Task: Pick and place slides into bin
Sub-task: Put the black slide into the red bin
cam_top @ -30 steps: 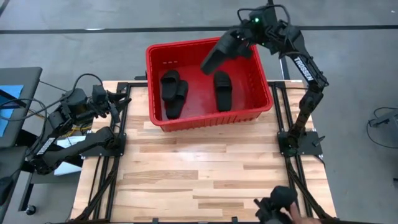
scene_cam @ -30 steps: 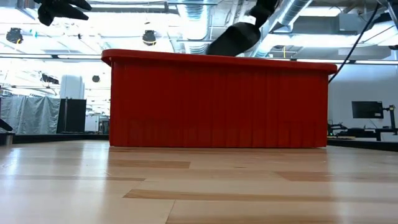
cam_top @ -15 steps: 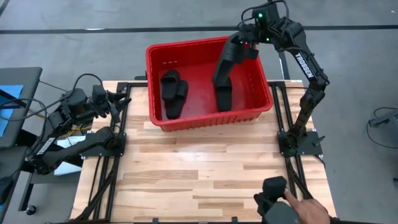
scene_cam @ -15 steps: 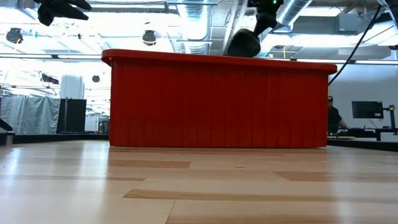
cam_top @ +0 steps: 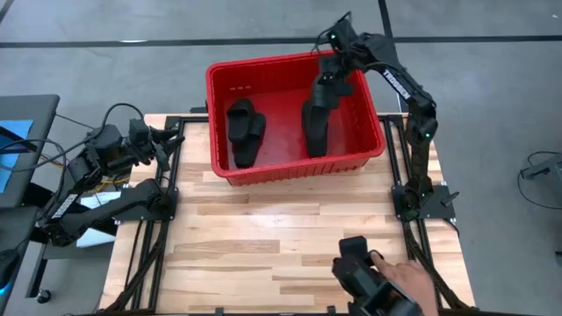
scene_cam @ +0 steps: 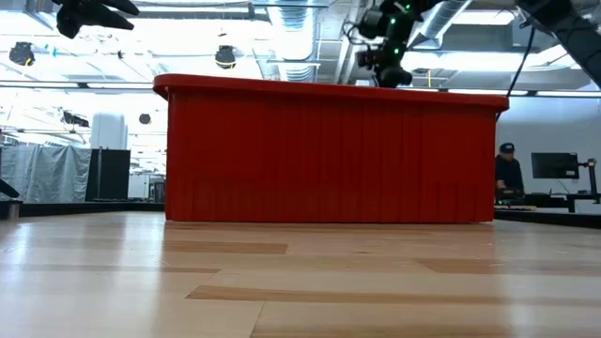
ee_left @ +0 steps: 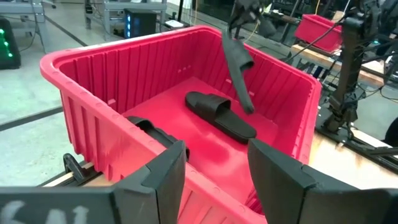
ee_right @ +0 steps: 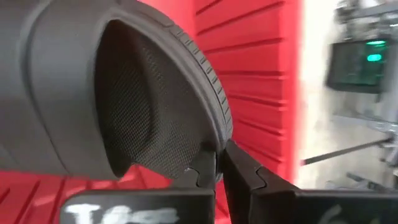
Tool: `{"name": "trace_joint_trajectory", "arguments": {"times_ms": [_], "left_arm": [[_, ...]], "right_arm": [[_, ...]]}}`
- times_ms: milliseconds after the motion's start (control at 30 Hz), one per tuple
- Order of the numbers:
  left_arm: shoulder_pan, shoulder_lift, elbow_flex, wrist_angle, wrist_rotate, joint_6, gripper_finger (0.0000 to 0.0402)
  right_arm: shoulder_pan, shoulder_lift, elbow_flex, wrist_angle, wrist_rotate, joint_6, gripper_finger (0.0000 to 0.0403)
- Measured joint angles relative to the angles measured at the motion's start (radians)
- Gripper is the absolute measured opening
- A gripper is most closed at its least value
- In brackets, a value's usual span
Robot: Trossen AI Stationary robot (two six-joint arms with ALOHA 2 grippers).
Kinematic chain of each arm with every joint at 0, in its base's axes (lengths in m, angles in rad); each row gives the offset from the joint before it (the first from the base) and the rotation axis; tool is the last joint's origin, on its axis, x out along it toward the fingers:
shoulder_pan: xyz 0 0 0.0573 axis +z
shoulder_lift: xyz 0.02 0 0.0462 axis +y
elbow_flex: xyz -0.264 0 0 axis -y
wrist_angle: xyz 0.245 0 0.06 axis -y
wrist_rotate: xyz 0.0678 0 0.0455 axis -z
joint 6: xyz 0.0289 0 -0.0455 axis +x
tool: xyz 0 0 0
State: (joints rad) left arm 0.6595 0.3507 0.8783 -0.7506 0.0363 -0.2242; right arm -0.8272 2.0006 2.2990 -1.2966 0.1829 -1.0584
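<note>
I count four slides, all at the red bin (cam_top: 290, 167) in the upper centre of the high view. Two lie side by side (cam_top: 244, 130) on the bin floor at its left. A third slide (ee_left: 221, 116) lies flat on the floor toward the bin's right. The fourth slide (cam_top: 317, 107) hangs steeply over that one, pinched by its edge in my right gripper (cam_top: 335, 72), whose fingers are shut tight on the rim of the sole. My left gripper (cam_top: 167, 140) waits over the table's left edge, beside the bin's left wall, fingers partly spread and holding nothing.

At the bottom of the high view a person's hand (cam_top: 406, 277) holds a dark device (cam_top: 360, 274) over the wooden table (cam_top: 281, 237). From the low view the bin's front wall hides everything inside.
</note>
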Motion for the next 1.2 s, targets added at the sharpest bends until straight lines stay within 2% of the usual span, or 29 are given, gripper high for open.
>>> {"name": "trace_joint_trajectory", "arguments": {"times_ms": [533, 1200], "left_arm": [[0.000, 0.000, 0.000, 0.000, -0.025, 0.000, 0.0164], [0.000, 0.000, 0.000, 0.000, -0.028, -0.005, 0.0164]], "right_arm": [[0.021, 0.142, 0.002, -0.087, 0.053, -0.013, 0.0000], [0.013, 0.309, 0.002, -0.001, 0.040, -0.043, 0.0000]]}}
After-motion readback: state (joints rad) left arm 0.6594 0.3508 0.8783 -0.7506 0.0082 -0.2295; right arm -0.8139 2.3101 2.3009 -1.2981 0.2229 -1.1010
